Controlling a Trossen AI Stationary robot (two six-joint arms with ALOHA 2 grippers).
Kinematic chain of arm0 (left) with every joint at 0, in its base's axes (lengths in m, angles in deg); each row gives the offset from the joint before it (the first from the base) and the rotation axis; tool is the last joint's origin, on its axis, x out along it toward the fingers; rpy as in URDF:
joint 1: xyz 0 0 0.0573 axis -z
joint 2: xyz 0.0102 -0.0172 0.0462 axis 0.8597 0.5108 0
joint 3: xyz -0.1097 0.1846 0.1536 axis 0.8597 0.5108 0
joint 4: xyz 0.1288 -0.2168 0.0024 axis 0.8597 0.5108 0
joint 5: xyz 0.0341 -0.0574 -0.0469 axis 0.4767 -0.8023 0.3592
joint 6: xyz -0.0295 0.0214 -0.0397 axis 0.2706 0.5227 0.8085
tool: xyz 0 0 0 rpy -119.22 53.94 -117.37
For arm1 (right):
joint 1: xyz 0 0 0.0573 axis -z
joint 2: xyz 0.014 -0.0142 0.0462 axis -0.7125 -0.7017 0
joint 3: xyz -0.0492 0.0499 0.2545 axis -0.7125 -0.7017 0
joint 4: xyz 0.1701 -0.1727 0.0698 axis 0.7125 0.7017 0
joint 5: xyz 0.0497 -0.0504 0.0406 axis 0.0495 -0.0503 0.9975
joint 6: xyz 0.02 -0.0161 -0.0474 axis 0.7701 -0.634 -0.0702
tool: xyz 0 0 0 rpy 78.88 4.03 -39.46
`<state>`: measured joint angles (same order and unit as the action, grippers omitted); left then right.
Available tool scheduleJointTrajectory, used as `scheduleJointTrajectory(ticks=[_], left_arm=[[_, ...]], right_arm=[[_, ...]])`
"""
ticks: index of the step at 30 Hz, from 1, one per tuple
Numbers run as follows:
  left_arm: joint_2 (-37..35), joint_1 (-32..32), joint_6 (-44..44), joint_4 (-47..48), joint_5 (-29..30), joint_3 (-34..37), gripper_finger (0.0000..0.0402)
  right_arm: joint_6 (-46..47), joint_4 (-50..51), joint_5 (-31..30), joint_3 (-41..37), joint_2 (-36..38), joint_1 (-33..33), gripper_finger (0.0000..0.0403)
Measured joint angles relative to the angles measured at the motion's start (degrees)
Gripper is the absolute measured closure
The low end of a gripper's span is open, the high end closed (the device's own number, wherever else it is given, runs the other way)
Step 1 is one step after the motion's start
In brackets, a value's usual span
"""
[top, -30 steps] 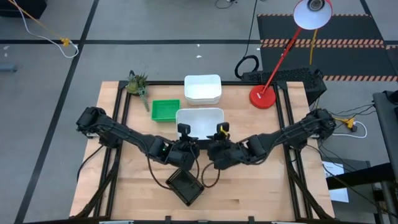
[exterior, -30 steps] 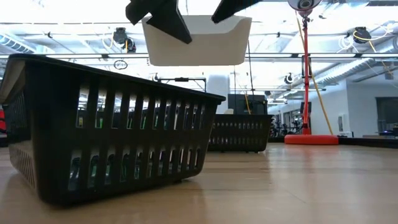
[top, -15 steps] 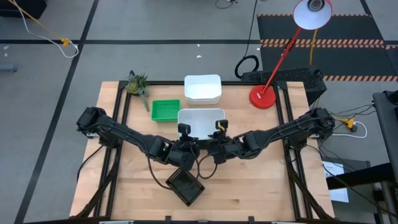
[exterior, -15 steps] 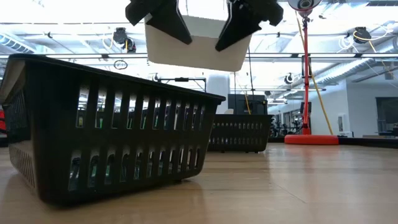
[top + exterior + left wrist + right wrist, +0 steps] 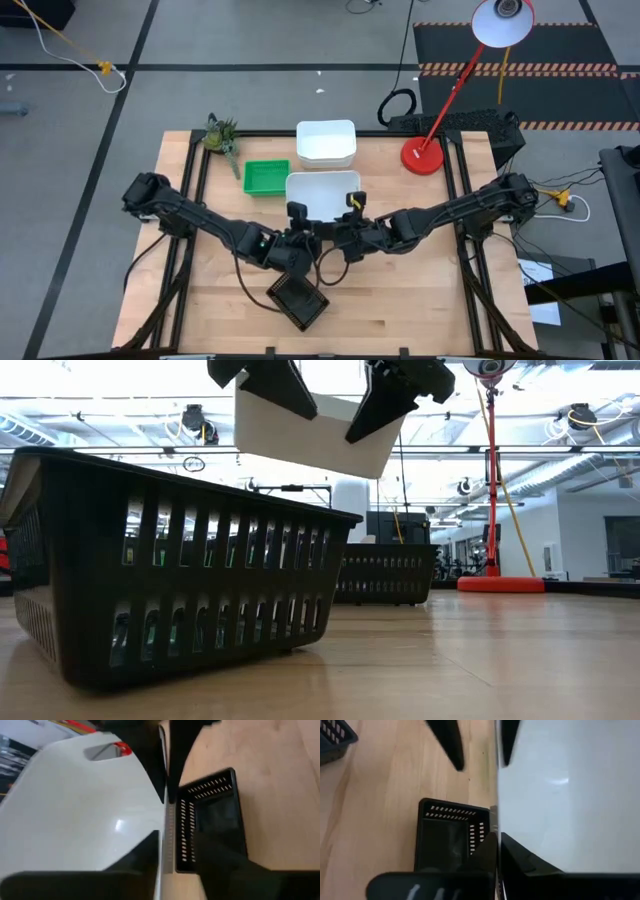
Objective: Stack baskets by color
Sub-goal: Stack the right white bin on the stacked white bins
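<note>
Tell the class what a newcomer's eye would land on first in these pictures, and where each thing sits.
First, the white basket held tilted in the air above the table's middle, with the left gripper and the right gripper both at its near rim. Next, the big black basket filling the low view's foreground, near the table's front edge. Then the red lamp base at the back right.

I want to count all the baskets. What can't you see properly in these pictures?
- High view: the arms cover part of the black basket and the lifted white basket.
- Low view: the near black basket hides the table behind it, and the picture's top edge cuts off both pincers.
- The green basket may be several stacked; cannot tell.
</note>
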<state>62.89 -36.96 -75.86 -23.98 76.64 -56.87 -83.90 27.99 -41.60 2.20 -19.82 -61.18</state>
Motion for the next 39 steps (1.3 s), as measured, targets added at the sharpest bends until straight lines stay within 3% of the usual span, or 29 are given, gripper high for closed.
scheduleJointTrajectory(ticks=[5, 9, 13, 20, 25, 29, 39], left_arm=[[-1.7, 2.9, -1.3, -0.4, 4.1, 0.0, 0.0195], [-5.1, 5.3, 0.8, 1.9, 4.2, 0.0, 0.0162], [-9.7, 7.3, 8.2, 8.7, 4.5, 0.0, 0.0157], [-17.0, 9.3, 29.4, 28.0, 4.9, -0.1, 0.0156], [-18.0, 9.9, 41.5, 39.6, 5.3, 0.0, 0.0156], [-18.0, 9.8, 44.9, 42.6, 5.6, 0.7, 0.0156], [-17.9, 6.1, 40.5, 39.7, 4.7, 6.9, 0.0156]], right_arm=[[-1.1, 0.3, -0.1, 0.0, 0.0, 0.1, 0.04], [-2.8, 0.8, 0.1, 0.0, 0.0, 0.6, 0.0401], [-5.3, 0.5, 3.6, 0.0, 0.0, 2.7, 0.0402], [-10.3, 0.5, 9.9, 0.0, 0.0, 9.5, 0.0402], [-17.0, -1.0, 15.0, 0.0, 0.0, 16.3, 0.0402], [-20.9, -3.3, 20.1, 0.0, 0.0, 22.4, 0.0402], [-27.6, -2.1, 27.2, 4.6, 0.0, 32.4, 0.0403]])
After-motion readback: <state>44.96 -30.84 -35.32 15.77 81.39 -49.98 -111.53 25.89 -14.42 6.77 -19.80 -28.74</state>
